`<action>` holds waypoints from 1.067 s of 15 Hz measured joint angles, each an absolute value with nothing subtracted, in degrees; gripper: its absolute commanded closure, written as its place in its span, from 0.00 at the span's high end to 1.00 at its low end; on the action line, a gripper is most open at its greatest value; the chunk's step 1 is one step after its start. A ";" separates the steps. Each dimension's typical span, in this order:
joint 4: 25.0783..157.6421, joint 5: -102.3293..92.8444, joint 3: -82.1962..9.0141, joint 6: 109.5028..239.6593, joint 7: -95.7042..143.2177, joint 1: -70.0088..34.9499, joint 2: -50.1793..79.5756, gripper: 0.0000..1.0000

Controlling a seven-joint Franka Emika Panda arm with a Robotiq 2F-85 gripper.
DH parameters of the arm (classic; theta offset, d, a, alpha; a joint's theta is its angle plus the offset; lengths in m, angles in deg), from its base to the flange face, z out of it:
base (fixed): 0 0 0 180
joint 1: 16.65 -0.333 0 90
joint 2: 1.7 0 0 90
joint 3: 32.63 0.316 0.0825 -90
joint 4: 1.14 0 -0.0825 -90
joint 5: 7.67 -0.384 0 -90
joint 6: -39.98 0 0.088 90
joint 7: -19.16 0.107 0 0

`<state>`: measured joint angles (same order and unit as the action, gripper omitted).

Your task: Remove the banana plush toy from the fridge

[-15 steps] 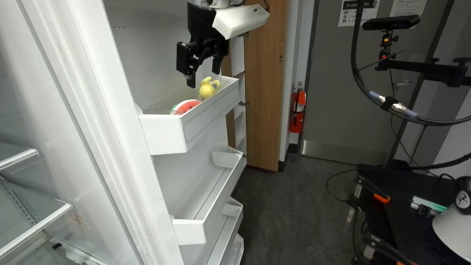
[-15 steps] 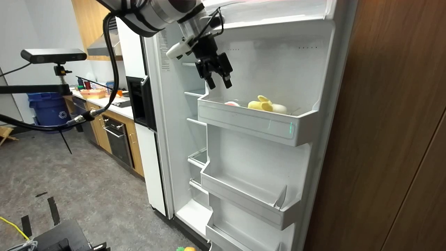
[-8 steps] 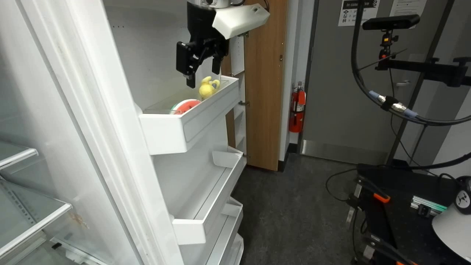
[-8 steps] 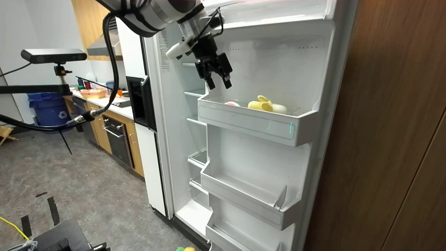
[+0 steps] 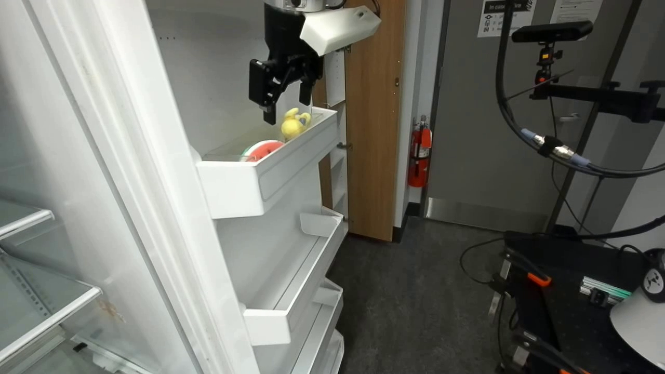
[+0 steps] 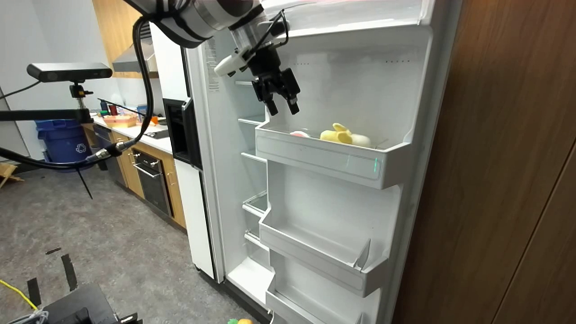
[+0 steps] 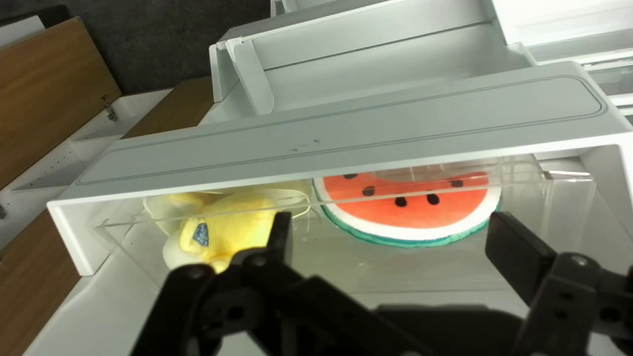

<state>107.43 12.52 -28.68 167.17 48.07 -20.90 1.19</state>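
The pale-yellow banana plush toy [image 5: 293, 128] lies in the top door shelf of the white fridge [image 5: 228, 189], partly behind the shelf's front wall. It shows in both exterior views [image 6: 335, 136] and at the left in the wrist view [image 7: 242, 222], partly hidden by a gripper finger [image 7: 282, 235]. My gripper [image 5: 287, 107] is open and empty, above the shelf and apart from the toy. In an exterior view [image 6: 283, 110] it hangs to the left of and higher than the toy. In the wrist view the jaws stand wide apart.
A red watermelon-slice plush [image 7: 405, 207] lies in the same shelf, between the open jaws as seen in the wrist view. The shelf's raised front wall [image 7: 346, 133] and a clear plastic liner edge surround both toys. A wooden cabinet door [image 5: 374, 130] stands beyond the fridge door.
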 measured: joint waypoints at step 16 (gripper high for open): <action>110.34 13.24 -32.92 172.97 54.69 -19.52 1.34 1.00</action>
<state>110.34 13.24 -32.92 172.97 54.69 -19.52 1.34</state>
